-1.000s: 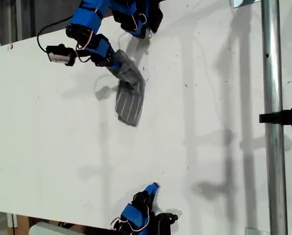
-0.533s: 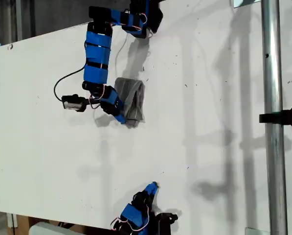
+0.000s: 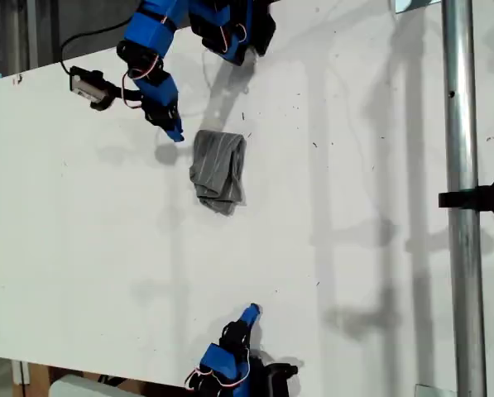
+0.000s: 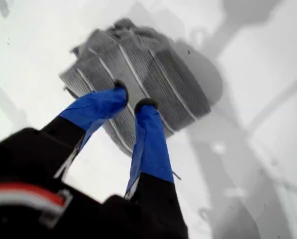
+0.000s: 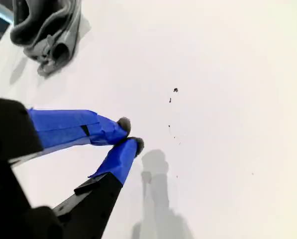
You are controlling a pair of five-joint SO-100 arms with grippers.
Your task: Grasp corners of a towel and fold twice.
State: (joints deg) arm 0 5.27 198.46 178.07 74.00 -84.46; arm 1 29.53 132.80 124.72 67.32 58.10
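While my second gripper (image 5: 131, 133) sits low at the near edge of the table (image 3: 379, 273), bottom centre of the exterior view (image 3: 251, 313), its two blue fingers (image 5: 68, 130) come together at the tips, jaws closed on nothing, with only bare white surface and a few dark specks beneath them. From that wrist view the towel (image 5: 51, 30) shows well off in the distance as a grey rumpled bundle.

Moving up the table, the towel (image 3: 219, 169) lies in the upper middle of the exterior view, folded into a compact, slightly lumpy grey packet with its thin white stripes running lengthwise. Its individual corners are tucked into the folds and I cannot pick them out. It rests flat on the table, touching neither arm.

Further back, my first gripper (image 4: 131, 102) hangs just beside the towel (image 4: 138, 74), toward the exterior view's upper left (image 3: 174, 132). Its blue fingertips (image 4: 119, 92) stand slightly apart with a narrow gap between them, holding nothing, and the striped cloth is seen beyond them rather than between them. The picture from that wrist is somewhat blurred.

At the far edge, the first arm's blue and black links (image 3: 151, 33) climb toward the top of the exterior view, a cable (image 3: 73, 50) looping off to that view's left. A metal pole (image 3: 462, 198) runs down the exterior view's right side.
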